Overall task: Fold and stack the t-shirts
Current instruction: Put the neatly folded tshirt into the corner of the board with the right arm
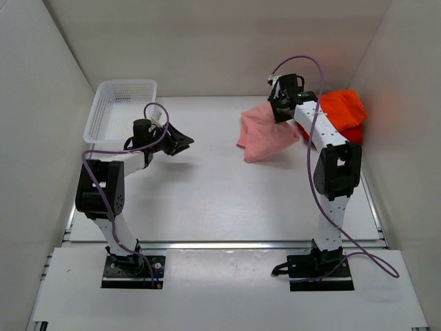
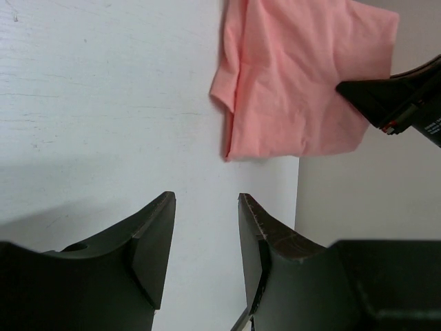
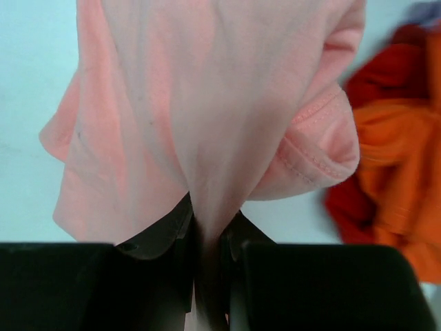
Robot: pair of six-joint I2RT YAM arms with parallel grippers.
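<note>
My right gripper [image 1: 281, 110] is shut on the salmon-pink t-shirt [image 1: 264, 135] and holds it up at the back right, the cloth hanging bunched from the jaws [image 3: 207, 221]. The pink shirt also shows in the left wrist view [image 2: 293, 79], ahead of my left gripper [image 2: 205, 207]. An orange t-shirt [image 1: 342, 107] lies crumpled on a red one [image 1: 351, 134] by the right wall; both show in the right wrist view, orange [image 3: 403, 158] over red [image 3: 348, 203]. My left gripper [image 1: 180, 142] is open and empty over the table's left middle.
A white plastic mesh basket [image 1: 118, 110] stands at the back left, just behind the left arm. White walls close in the table at the left, back and right.
</note>
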